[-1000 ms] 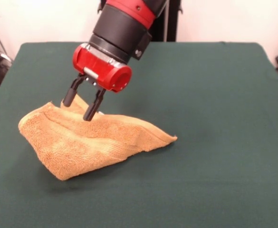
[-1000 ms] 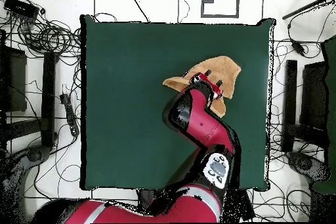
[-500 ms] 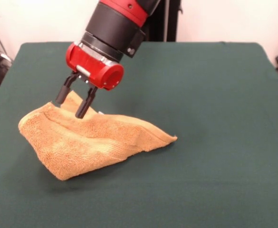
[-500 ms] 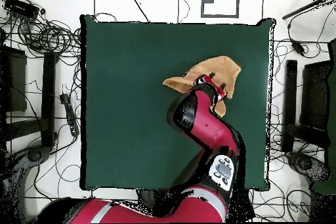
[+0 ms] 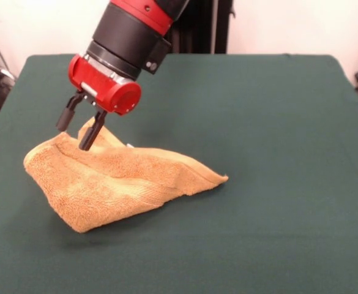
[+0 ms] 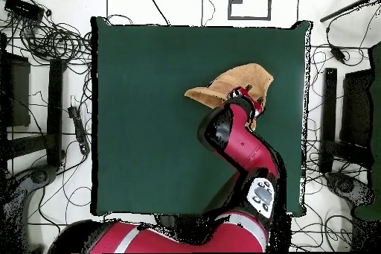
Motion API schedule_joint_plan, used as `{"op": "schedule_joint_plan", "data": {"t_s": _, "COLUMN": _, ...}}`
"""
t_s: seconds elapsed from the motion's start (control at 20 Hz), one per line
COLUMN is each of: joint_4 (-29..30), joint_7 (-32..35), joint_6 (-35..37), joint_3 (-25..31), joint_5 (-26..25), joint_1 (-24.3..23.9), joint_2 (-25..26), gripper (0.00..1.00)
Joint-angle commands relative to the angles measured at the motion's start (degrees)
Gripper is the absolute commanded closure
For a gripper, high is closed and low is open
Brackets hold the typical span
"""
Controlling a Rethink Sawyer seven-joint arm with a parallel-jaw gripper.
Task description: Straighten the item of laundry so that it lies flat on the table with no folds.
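The orange-tan towel (image 5: 114,184) lies folded and bunched on the left part of the dark green table (image 5: 258,122), roughly triangular, with a woven band along its front fold. It also shows in the overhead view (image 6: 234,85) near the table's right edge. My gripper (image 5: 74,131) hangs just above the towel's far left part, its two black fingers (image 5: 88,138) spread open and empty. One fingertip is at the towel's raised back fold. In the overhead view the gripper (image 6: 253,102) is mostly covered by the arm. No white tag is clear.
The red and black arm (image 5: 130,43) comes down from the top and covers part of the table's far side. Cables and stands (image 6: 45,42) lie on the floor around the table (image 6: 149,117).
My gripper has moved left in the front view and slightly up along the towel's back fold, still open. The towel has not moved.
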Motion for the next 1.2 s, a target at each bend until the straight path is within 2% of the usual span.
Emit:
{"op": "schedule_joint_plan", "data": {"t_s": 0.05, "joint_4": 5.2, "joint_7": 10.4, "joint_6": 5.6, "joint_3": 4.4, "joint_5": 1.2, "joint_1": 1.8, "joint_2": 4.5, "gripper": 0.00}}
{"op": "schedule_joint_plan", "data": {"t_s": 0.35, "joint_4": 5.3, "joint_7": 11.5, "joint_6": 2.4, "joint_3": 5.7, "joint_5": 0.4, "joint_1": 0.8, "joint_2": 5.9, "gripper": 0.00}}
{"op": "schedule_joint_plan", "data": {"t_s": 0.75, "joint_4": 5.3, "joint_7": 11.0, "joint_6": 4.0, "joint_3": 3.5, "joint_5": 2.4, "joint_1": 2.4, "joint_2": 7.4, "gripper": 0.00}}
{"op": "schedule_joint_plan", "data": {"t_s": 1.2, "joint_4": 7.1, "joint_7": 11.0, "joint_6": 5.5, "joint_3": 2.7, "joint_5": 2.1, "joint_1": 2.6, "joint_2": 7.0, "gripper": 0.00}}
